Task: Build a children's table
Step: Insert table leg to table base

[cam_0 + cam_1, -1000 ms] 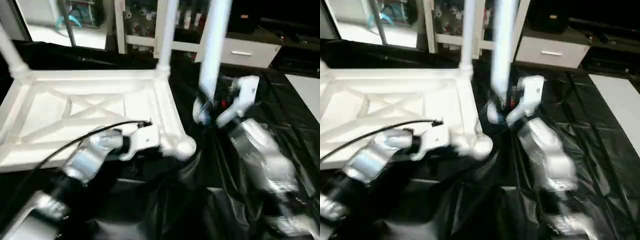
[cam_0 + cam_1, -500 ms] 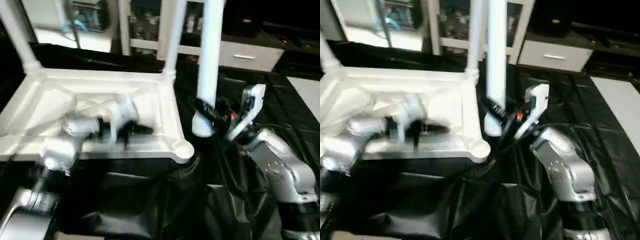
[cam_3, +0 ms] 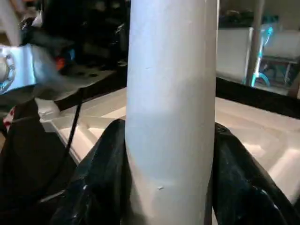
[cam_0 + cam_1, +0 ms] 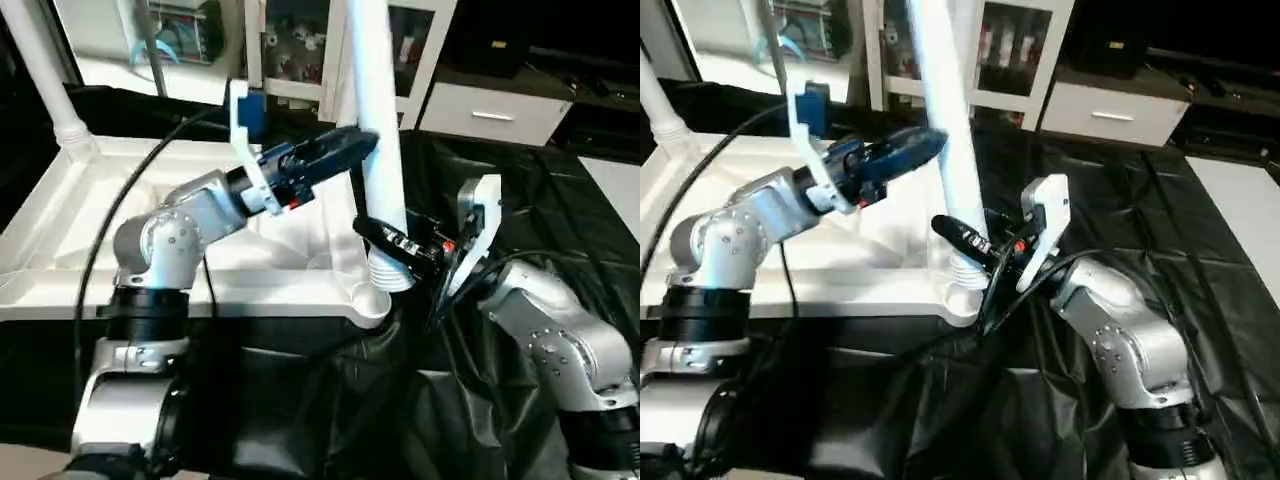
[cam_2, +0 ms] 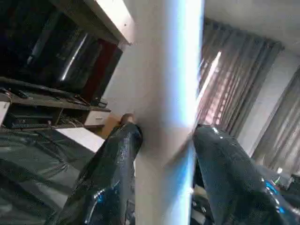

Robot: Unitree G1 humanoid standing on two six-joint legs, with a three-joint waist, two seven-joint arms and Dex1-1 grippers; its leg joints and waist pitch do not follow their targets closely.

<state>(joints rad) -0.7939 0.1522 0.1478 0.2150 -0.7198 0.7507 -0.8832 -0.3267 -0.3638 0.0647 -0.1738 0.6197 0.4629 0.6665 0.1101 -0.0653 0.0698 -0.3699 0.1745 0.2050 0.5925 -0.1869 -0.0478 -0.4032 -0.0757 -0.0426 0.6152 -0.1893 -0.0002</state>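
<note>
Left gripper [image 4: 352,143] now reaches up to mid-height of the leg [image 4: 378,130], where a second ago it lay low at the tabletop's near rim beside the corner socket. Its jaws, which were nearly shut, have spread, and in the left wrist view its fingers [image 5: 110,173] stand on either side of the shaft; whether they press it yet cannot be told. Right gripper [image 4: 392,243] keeps its hold near the leg's ribbed foot, jaws closed on it at an unchanged width, as the right wrist view confirms with the leg [image 3: 171,112] between both pads. Over the same second the leg has travelled from open space above the black-draped worktop [image 4: 520,210] to the tabletop's [image 4: 120,210] near right corner socket [image 4: 958,298]; its foot is now held just above that socket, and it leans slightly. Two other legs [image 4: 45,70] already stand in the far corners of the upturned tabletop. Judgement: the third leg is at the insertion step, and a second grasp higher up would help steady it upright while it is pressed home.
</note>
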